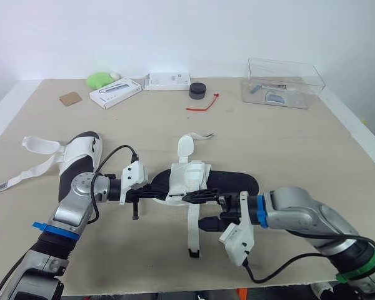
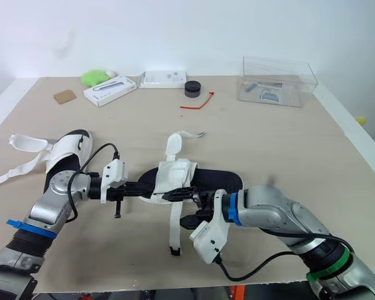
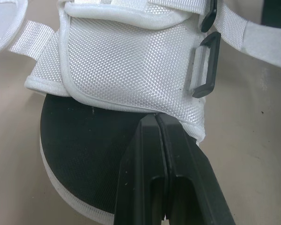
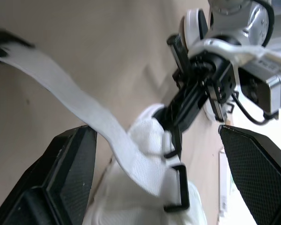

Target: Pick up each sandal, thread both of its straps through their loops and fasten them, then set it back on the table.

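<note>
A sandal with a black sole and a white mesh upper is held just above the middle of the table. My left gripper is shut on the edge of that upper, at the sandal's left end. One white strap hangs down from the sandal, and another sticks up behind it. My right gripper is open at the sandal's near side, and the hanging strap runs between its fingers. Two black loops sit on the upper. A second sandal lies at the left with its straps loose.
A clear plastic box stands at the back right. Along the back lie a black round object, a red tie, two white boxes, a green item and a cardboard piece.
</note>
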Controlling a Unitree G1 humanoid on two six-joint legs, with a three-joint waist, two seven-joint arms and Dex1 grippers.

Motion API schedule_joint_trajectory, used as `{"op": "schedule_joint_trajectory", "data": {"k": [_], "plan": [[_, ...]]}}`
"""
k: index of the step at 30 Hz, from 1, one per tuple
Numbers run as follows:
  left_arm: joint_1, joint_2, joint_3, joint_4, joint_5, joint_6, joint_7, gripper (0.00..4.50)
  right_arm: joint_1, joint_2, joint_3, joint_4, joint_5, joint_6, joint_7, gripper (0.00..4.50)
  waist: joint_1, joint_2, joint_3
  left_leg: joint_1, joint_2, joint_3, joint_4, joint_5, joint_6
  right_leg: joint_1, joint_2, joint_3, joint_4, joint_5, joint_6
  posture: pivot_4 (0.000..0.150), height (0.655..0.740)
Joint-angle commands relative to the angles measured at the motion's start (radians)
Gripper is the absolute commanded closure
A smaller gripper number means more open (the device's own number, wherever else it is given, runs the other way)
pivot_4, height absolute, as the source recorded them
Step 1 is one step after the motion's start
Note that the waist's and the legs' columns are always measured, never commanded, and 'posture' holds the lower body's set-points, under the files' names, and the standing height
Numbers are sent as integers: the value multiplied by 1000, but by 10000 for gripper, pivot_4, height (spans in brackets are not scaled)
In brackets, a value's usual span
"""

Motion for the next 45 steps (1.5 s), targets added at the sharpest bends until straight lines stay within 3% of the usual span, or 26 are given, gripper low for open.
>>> {"op": "schedule_joint_trajectory", "data": {"k": [1,5,6,9,12,13,19,27,31,37,45], "plan": [[20,7,-11,-11,5,13,-4,45000,6,2,-7,-33,35,-4,32,299,0,0,0,0,0,0,0,0,0,0,0,0,0,0,0,1500,7400],[19,5,-11,-10,6,14,-1,45000,19,9,-4,-24,26,-13,46,16974,0,0,0,1,0,0,0,0,0,0,0,0,1,0,0,1500,7400],[18,4,-11,-10,5,15,0,45000,19,11,-1,-21,24,-8,53,18037,0,0,0,1,0,0,0,0,0,0,0,0,1,0,0,1500,7400],[16,3,-11,-9,4,17,1,45000,22,13,1,-13,20,-5,68,28688,0,0,0,1,0,0,0,0,0,0,0,0,2,0,0,1500,7400],[13,4,-10,-1,5,16,2,45000,27,16,3,-13,32,6,82,42272,0,0,0,1,0,0,0,0,0,0,0,0,2,0,0,1500,7400],[13,4,-9,0,5,16,2,45000,28,16,5,-13,35,9,89,44502,0,0,0,2,0,0,0,0,0,0,0,0,2,0,0,1500,7400],[13,3,-9,0,4,22,5,45000,40,20,1,-17,56,27,110,44502,0,0,0,3,0,0,0,0,0,1,0,1,2,0,-1,1500,7400],[7,2,-10,12,6,16,6,45000,68,147,-131,-143,460,486,72,44502,0,-1,0,4,0,0,1,0,0,2,0,1,3,1,-2,1500,7400],[-5,-3,-13,24,9,11,5,45000,17,233,-243,-173,699,862,-62,44502,0,-1,0,5,1,0,1,0,0,3,1,1,3,1,-3,1500,7400],[-12,-6,-14,31,11,8,3,45000,-30,274,-305,-137,796,1152,-153,44502,0,-1,0,5,1,-1,1,1,-1,3,1,0,3,2,-3,1500,7400],[-22,-7,-12,44,12,3,2,45000,-63,309,-357,-74,827,1343,-244,44502,0,-1,0,4,1,0,1,1,-1,3,1,1,3,3,-2,1500,7400]]}}
